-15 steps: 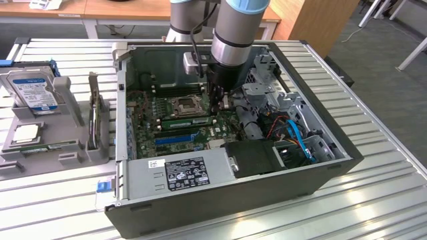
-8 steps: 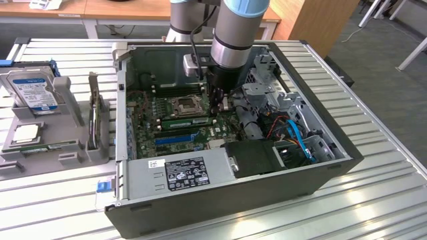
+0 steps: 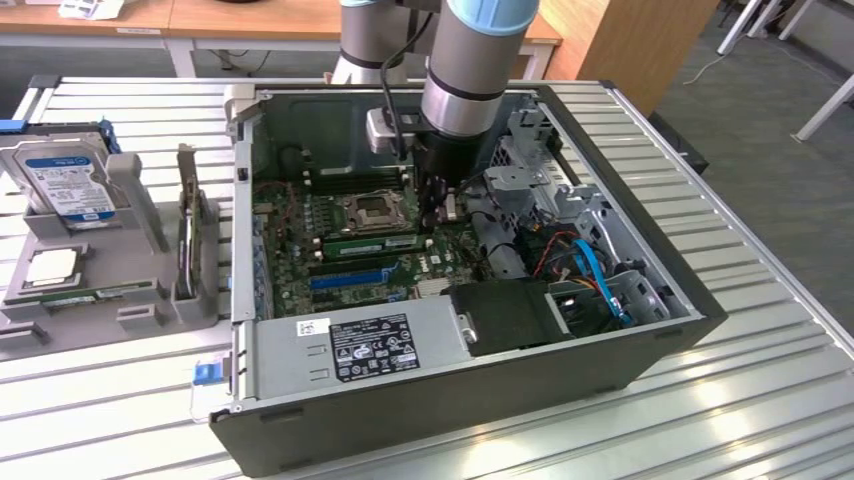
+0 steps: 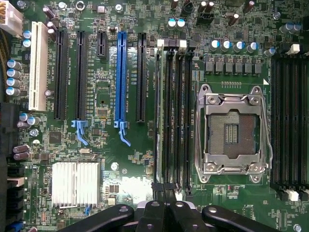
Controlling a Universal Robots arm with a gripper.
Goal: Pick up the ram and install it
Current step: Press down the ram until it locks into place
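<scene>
A long green ram stick (image 3: 372, 246) stands on edge in a memory slot beside the empty processor socket (image 3: 371, 211), inside the open computer case. From the wrist view I see it edge-on as a thin pale strip (image 4: 157, 121) in the slot row nearest the blue expansion slot (image 4: 120, 77). My gripper (image 3: 439, 212) hangs inside the case over the end of those memory slots. Its black fingers (image 4: 158, 209) are pressed together, shut with nothing between them, and my gripper (image 4: 164, 198) sits just above the slot latches.
A grey holder (image 3: 147, 315) at the exterior view's left carries a blue-labelled hard drive (image 3: 64, 182), a square silver processor chip (image 3: 51, 265) and a greenish strip (image 3: 83, 296) in its front groove. Case walls, a drive cage (image 3: 541, 190) and cables (image 3: 594, 270) crowd the arm.
</scene>
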